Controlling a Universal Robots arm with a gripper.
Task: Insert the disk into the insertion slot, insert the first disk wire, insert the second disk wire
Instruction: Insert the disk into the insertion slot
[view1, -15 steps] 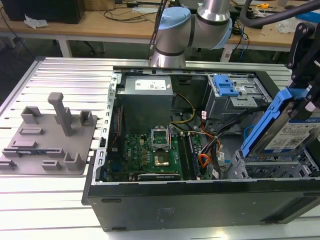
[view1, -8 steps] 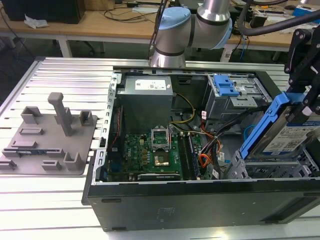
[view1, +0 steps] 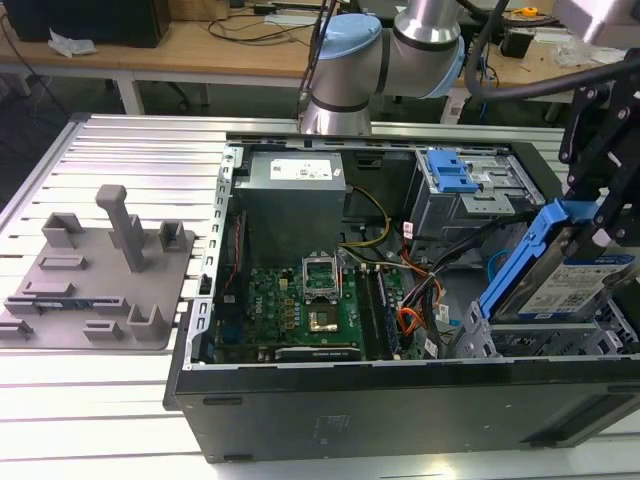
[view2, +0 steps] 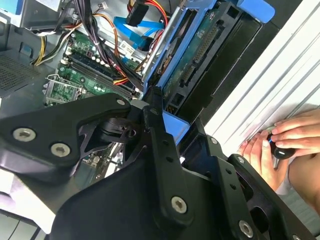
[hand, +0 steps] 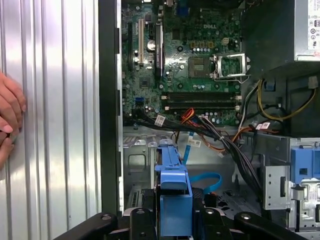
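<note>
Exterior view: the arm (view1: 385, 50) reaches from behind the open computer case (view1: 400, 410) over to the exterior view's right. There its black gripper (view1: 592, 235) hangs above the case's near corner. The gripper's fingers are pressed onto the upper end of the disk (view1: 570, 280), pinching it.

The disk is held tilted, with its lower end dipping toward the insertion slot (view1: 520, 342), the grey perforated cage just beneath it. Whether the 2 touch I cannot tell. It is a flat silver drive with a white-and-blue label facing up, framed by a bright blue carrier.

In the second wrist view the gripper (view2: 167, 120) grips the carrier's blue end. The disk (view2: 200, 60) shows its dark underside and a row of connector pins. In the first wrist view the disk (hand: 172, 175) appears edge-on as a blue strip rising from the gripper (hand: 172, 217), with the motherboard (hand: 185, 60) beyond it.

A larger grey drive box (view1: 460, 190) with a blue tab sits further back in the case. A person's hand (view2: 280, 145) rests on the ribbed table (view2: 260, 90) beside the case.
</note>
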